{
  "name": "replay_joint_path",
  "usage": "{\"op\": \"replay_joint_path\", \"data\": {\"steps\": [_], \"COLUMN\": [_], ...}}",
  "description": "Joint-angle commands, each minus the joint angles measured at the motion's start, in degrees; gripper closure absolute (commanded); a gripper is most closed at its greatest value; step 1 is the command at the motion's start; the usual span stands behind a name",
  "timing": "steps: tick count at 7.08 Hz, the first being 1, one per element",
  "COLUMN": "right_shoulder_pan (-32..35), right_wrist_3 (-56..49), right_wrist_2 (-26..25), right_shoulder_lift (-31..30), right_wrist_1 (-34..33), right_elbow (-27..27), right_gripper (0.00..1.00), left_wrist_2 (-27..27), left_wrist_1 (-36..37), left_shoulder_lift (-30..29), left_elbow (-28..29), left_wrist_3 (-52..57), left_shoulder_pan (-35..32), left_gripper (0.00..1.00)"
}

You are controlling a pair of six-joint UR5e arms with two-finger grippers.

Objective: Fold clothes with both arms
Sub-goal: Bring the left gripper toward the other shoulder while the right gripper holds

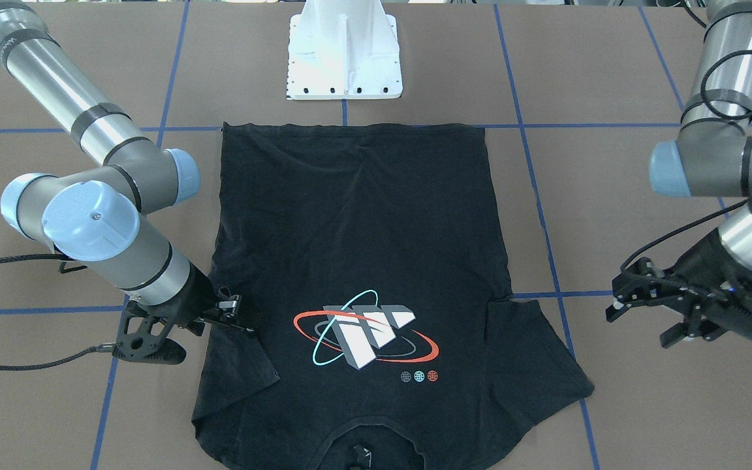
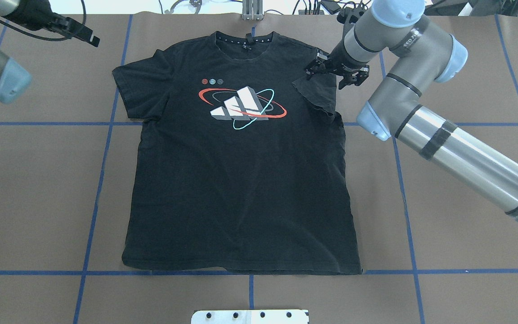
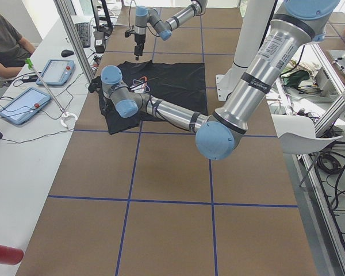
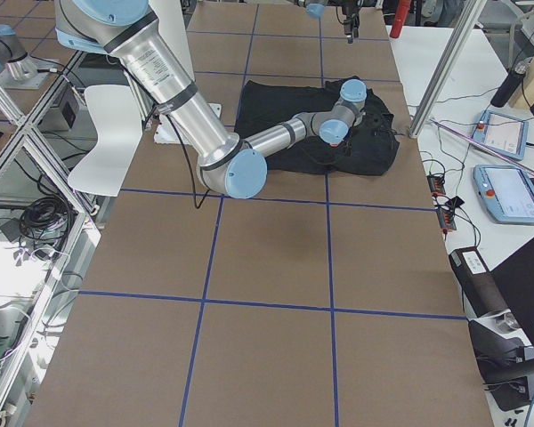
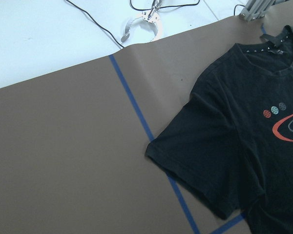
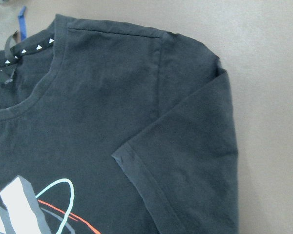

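The black T-shirt [image 2: 241, 180] lies flat and face up on the table, collar away from the robot, with its red, cyan and white graphic [image 2: 241, 103] showing. Its sleeve on my right [image 2: 317, 96] is folded inward onto the chest; the right wrist view shows it lying there [image 6: 185, 161]. My right gripper [image 2: 328, 77] hovers just over that folded sleeve with its jaws apart and empty. The other sleeve [image 2: 135, 85] lies spread flat. My left gripper [image 2: 83, 37] is open and empty, off the shirt beyond that sleeve; in the front view [image 1: 642, 325] its fingers are spread above the table.
The white pedestal base [image 2: 250, 316] stands at the near edge behind the shirt's hem. Blue tape lines [image 2: 106, 157] cross the brown table. Tablets [image 3: 23, 106] and an operator [image 3: 6, 40] are beside the table on its far side.
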Motion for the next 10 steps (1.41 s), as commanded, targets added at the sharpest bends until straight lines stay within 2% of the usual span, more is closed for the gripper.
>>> {"op": "replay_joint_path", "data": {"steps": [1,3,5,8,10], "right_shoulder_pan": [0.9,1.0,0.9,0.8,0.8], "right_wrist_3": [0.0,0.1,0.0,0.0,0.0], "right_wrist_2": [-0.1,-0.4,-0.6,-0.6,-0.6], "right_shoulder_lift": [-6.0,-6.8,-7.0,-6.8,-6.7], "right_wrist_1": [0.1,0.1,0.0,0.0,0.0], "right_elbow": [7.3,8.5,8.6,8.6,8.6], "right_gripper": [0.0,0.0,0.0,0.0,0.0], "left_wrist_2": [0.8,1.6,9.0,9.5,9.5], "left_wrist_1": [-10.1,-12.3,-20.4,-21.6,-21.6], "left_shoulder_lift": [-6.9,-7.1,-9.5,-10.4,-10.5], "left_elbow": [17.3,21.4,31.2,33.0,33.0], "left_wrist_3": [-1.3,-2.1,-5.6,-8.6,-8.6], "left_shoulder_pan": [2.2,2.2,4.6,6.2,6.3], "left_gripper": [0.13,0.13,0.15,0.31,0.37]}}
